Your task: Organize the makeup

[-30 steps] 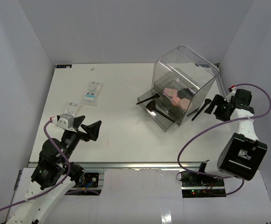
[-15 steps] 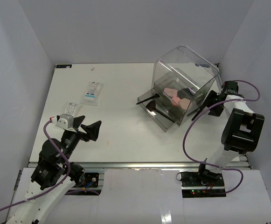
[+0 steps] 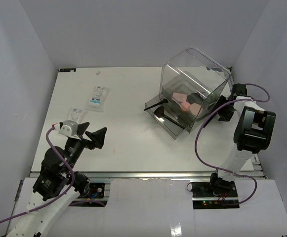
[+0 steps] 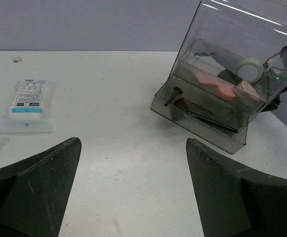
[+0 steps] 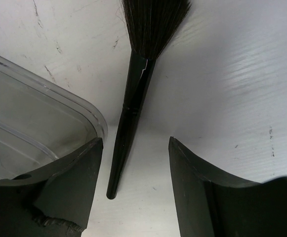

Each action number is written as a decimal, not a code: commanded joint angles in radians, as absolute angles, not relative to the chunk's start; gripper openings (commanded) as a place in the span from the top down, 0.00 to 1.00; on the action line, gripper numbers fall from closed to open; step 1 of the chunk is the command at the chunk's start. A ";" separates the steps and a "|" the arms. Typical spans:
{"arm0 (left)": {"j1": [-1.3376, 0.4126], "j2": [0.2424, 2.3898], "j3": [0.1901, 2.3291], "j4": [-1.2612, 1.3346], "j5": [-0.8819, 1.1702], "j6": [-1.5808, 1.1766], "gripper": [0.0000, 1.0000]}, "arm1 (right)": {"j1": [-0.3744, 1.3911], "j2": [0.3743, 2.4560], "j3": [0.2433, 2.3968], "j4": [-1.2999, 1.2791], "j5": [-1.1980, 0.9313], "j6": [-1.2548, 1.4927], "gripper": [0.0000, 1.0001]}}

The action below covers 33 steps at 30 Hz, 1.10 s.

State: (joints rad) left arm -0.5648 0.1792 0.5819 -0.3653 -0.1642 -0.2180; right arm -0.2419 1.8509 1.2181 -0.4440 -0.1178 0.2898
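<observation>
Sponges point(image 3: 183, 101) sit in the clear box point(image 3: 202, 74). White packets point(image 3: 98, 98) lie far off on the desk point(image 3: 133, 133), not put away yet. Right fingers point(image 5: 74, 177) stand half open around the black brush point(image 5: 136, 84) beside the box, not gripping it. Left fingers point(image 4: 39, 182) are wide open, empty.

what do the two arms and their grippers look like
Both are chains of black and white jointed links: the left arm and the right arm. A thin purple cable loops beside the right one, and a similar one runs along the left. The left gripper and right gripper each have two matte black, wedge-shaped fingers. No markings are legible.
</observation>
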 commanded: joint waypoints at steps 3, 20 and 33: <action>-0.557 0.195 0.578 -0.359 -0.181 -0.216 0.02 | -0.201 1.888 1.282 -0.414 -0.126 0.318 0.38; -0.552 0.190 0.579 -0.360 -0.184 -0.215 0.02 | -0.178 1.901 1.244 -0.433 -0.058 0.237 0.76; -0.552 0.174 0.580 -0.360 -0.179 -0.216 0.02 | -0.231 1.660 1.093 -0.452 -0.159 0.178 0.86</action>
State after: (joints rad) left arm -0.5583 0.1810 0.5819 -0.3653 -0.1761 -0.2180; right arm -0.1964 1.7923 1.1368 -0.4376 -0.0958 0.2088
